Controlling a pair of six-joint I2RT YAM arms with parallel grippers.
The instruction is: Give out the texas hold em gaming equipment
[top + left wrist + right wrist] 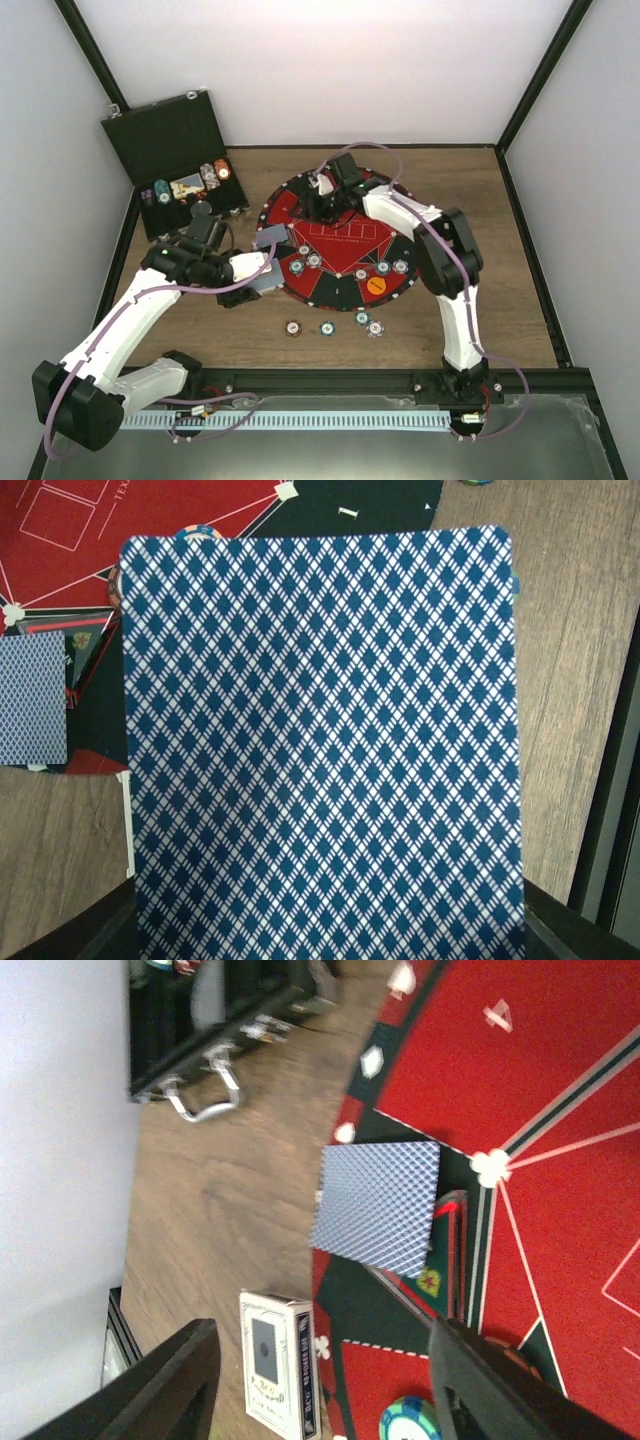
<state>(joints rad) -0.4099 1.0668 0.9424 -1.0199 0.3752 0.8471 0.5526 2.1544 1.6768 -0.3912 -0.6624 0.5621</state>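
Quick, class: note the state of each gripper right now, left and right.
Left gripper: closed on a deck of playing cards.
Right gripper: open, holding nothing.

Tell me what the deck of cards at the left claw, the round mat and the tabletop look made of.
Cards: probably coated paper or plastic; thin, flat, crisply printed blue diamond lattice. Round mat: likely felt or cloth; matte red with printed white lines. Tabletop: wood or wood-look laminate; brown grain streaks.
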